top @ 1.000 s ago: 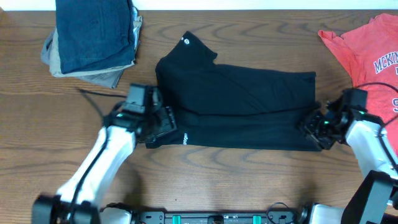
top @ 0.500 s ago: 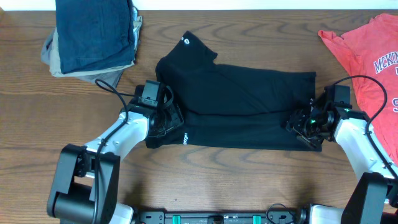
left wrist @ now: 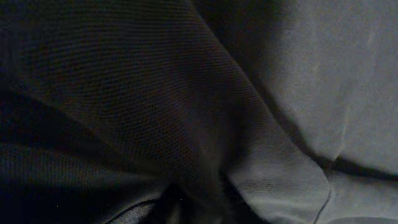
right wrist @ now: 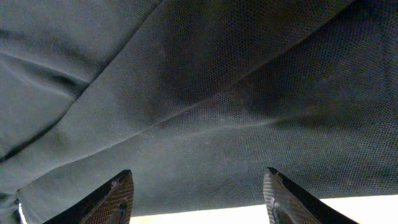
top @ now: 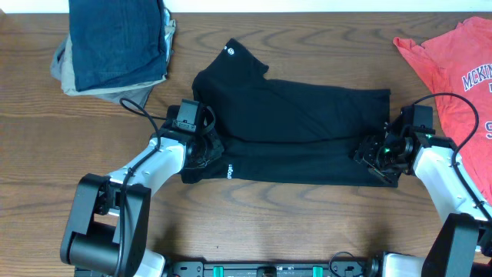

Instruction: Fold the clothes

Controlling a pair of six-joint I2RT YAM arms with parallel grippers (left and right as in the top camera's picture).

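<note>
The black T-shirt [top: 300, 131] lies folded into a long band across the middle of the table, with small white lettering near its front left corner. My left gripper [top: 206, 146] sits on the shirt's left end. In the left wrist view the black fabric [left wrist: 155, 93] puckers into a pinch at my left gripper [left wrist: 199, 208], which is shut on it. My right gripper [top: 373, 158] rests at the shirt's right end. Its fingers [right wrist: 115, 199] stand wide apart and open over the black cloth [right wrist: 199, 93], near the hem. A coral-red T-shirt [top: 453, 54] lies at the far right.
A stack of folded garments [top: 115, 46], blue denim on top of grey and tan, sits at the back left. The coral-red shirt lies just beyond my right arm. Bare wooden table [top: 307, 223] runs along the front.
My left arm swung in to the shirt's left end and its jaws closed on the fabric. My right gripper shifted left onto the right end, then held still.
</note>
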